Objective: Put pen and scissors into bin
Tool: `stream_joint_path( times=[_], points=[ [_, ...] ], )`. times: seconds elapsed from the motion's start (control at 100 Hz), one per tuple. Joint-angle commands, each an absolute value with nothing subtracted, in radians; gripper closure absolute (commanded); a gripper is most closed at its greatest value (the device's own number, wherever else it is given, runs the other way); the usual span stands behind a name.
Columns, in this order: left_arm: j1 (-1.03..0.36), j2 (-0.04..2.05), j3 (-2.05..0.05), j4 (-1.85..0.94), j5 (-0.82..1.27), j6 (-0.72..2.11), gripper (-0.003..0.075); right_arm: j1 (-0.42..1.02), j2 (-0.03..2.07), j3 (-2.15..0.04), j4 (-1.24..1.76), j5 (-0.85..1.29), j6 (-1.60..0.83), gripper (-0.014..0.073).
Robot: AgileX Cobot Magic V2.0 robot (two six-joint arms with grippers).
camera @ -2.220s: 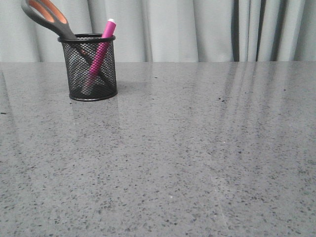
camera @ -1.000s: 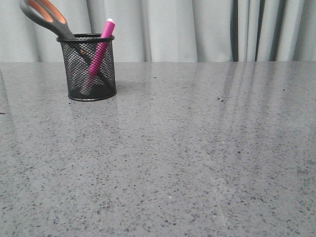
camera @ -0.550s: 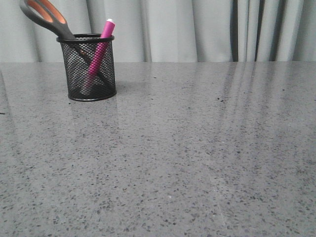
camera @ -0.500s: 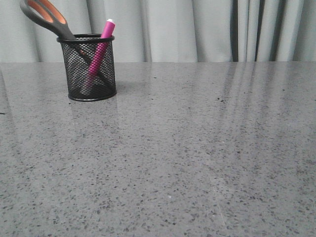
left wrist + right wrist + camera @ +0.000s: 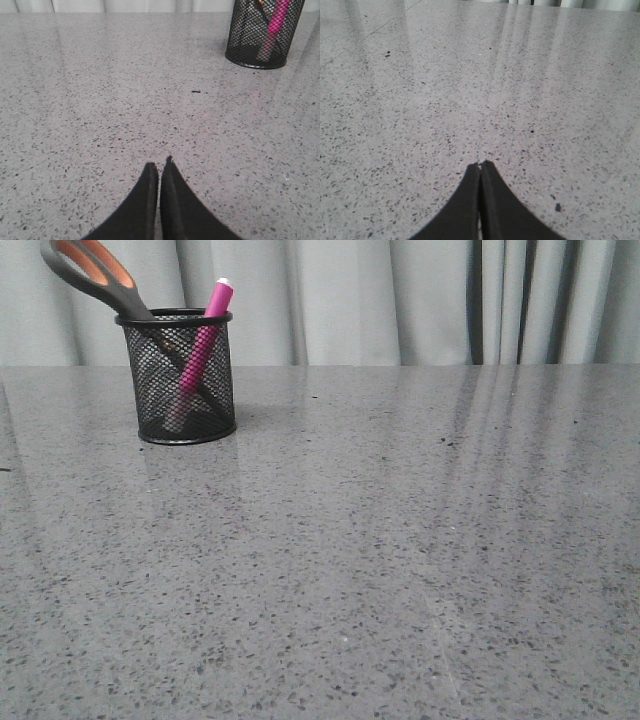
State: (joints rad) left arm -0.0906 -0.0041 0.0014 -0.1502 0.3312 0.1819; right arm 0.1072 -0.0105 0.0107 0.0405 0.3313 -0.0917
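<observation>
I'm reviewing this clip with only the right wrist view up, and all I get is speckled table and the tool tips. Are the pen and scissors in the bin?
Observer: Yes. In the front view the pen stands inside the bin, white tip above the rim.
Operator: And the scissors?
Observer: The scissors sit blades-down in the same bin, with the orange-lined handles leaning out over the rim toward the robot's left.
Operator: Is the left tool holding anything?
Observer: No. The left wrist view shows the left tool shut on nothing, above bare table, well apart from the bin.
Operator: My right tool looks closed too.
Observer: Agreed, the right tool is shut and empty. Neither arm appears in the front view.
</observation>
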Motion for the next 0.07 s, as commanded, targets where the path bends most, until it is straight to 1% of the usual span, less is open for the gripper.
stream_joint_path(
  times=[0.0,0.06],
  points=[
    [-0.086,-0.035,0.046,-0.165,0.277,0.181,0.0739,0.101,-0.029,0.025,0.043,0.294,-0.094,0.0664],
    [-0.086,-0.035,0.046,-0.165,0.277,0.181,0.0739,0.101,-0.029,0.025,0.043,0.294,-0.094,0.0664]
  ],
)
